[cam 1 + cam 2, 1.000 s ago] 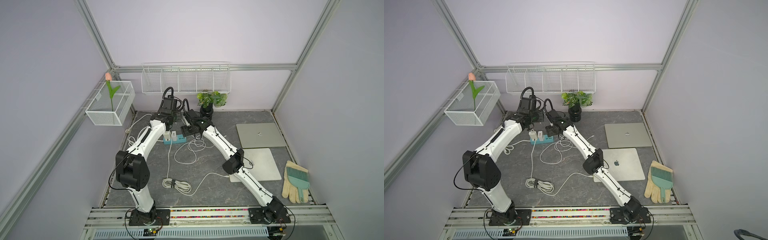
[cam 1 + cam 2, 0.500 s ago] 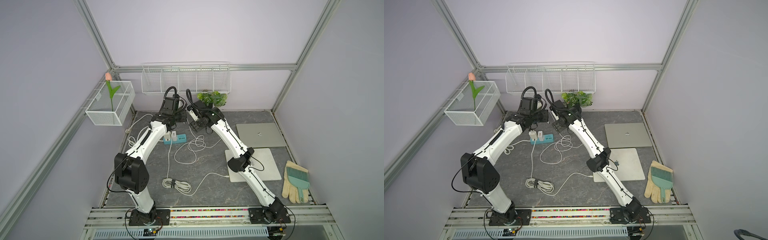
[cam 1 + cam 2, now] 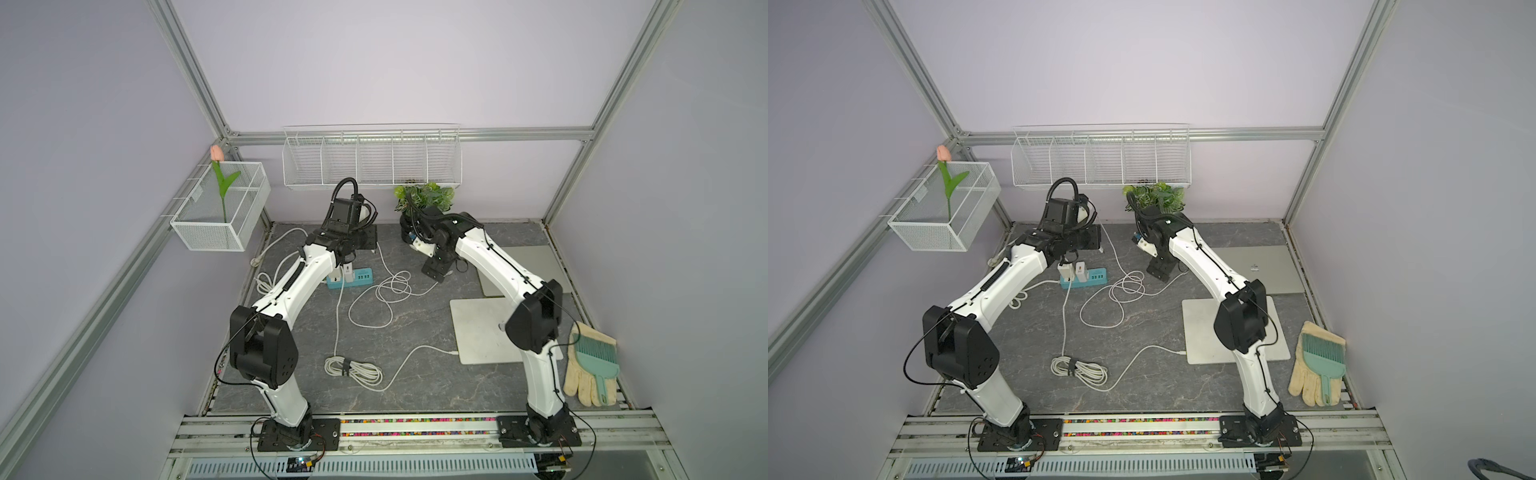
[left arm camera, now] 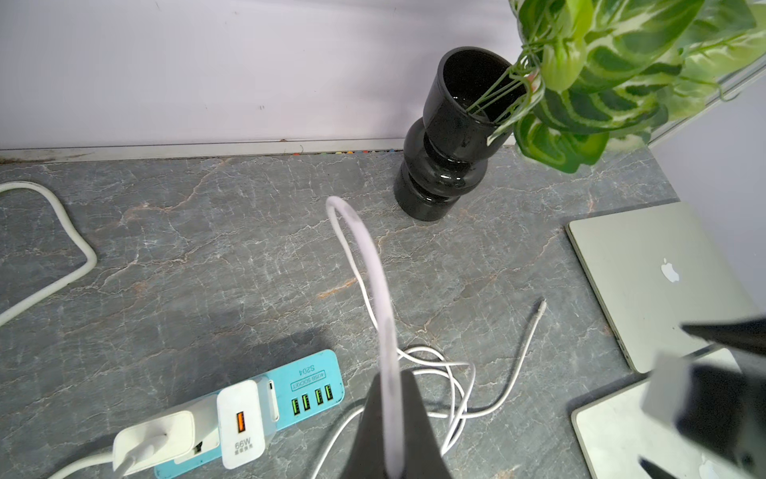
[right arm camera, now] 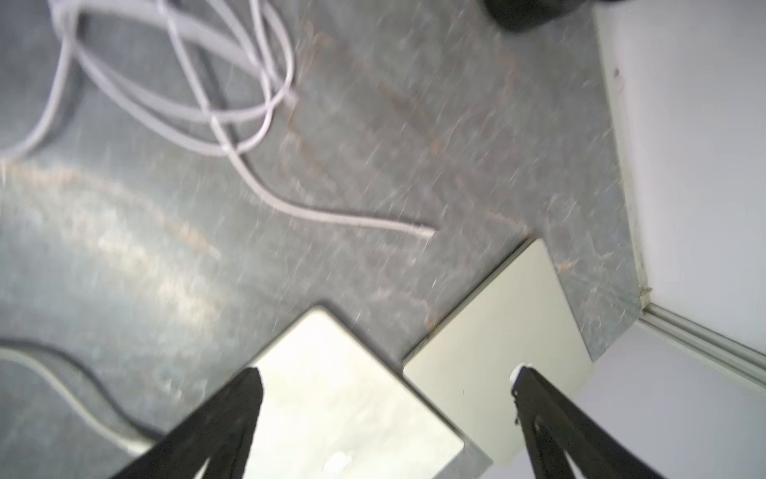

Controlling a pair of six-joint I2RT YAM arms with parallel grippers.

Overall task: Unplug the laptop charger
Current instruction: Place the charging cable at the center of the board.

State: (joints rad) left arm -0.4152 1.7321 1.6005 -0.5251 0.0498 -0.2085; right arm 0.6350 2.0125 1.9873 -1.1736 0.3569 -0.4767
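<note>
Taking twelve o'clock as the back wall (image 3: pixel 374 83) in a top view, the nearest trouble sits at six to seven: a bundled cable (image 3: pixel 353 370) whose lead is plugged into the near laptop (image 3: pixel 478 328) at four. A glove (image 3: pixel 579 384) with a brush (image 3: pixel 596 361) on it fills the edge past that laptop. A low sweep here could wrench that plug (image 3: pixel 455 353) sideways.

Around the hub lies the coil (image 3: pixel 390 286) of the charger cable (image 4: pixel 373 265). The left gripper (image 4: pixel 393 398), at eleven, is clamped on this cable and holds it in an arch above the power strip (image 4: pixel 315 377). Its free connector (image 4: pixel 541 307) rests on the surface (image 4: pixel 207 257) just short of the far laptop (image 4: pixel 655 278) at two, plugged into nothing, so I judge that end done; where the held end leads I cannot tell. Pulling from here could cinch the coil into a knot, drag the light strip, or lever the 66W brick (image 4: pixel 242 419) crooked.

The right gripper (image 5: pixel 387 377) hangs at one, spread wide and empty, beside the laptops' corners; swinging toward three could clip a lid edge.

Farther back, the black pot (image 4: pixel 447 153) at twelve could catch the arch and tip. Bare surface lies between coil and bundle and along the front edge; frame rails (image 3: pixel 569 174) and the back wall close the rest.
</note>
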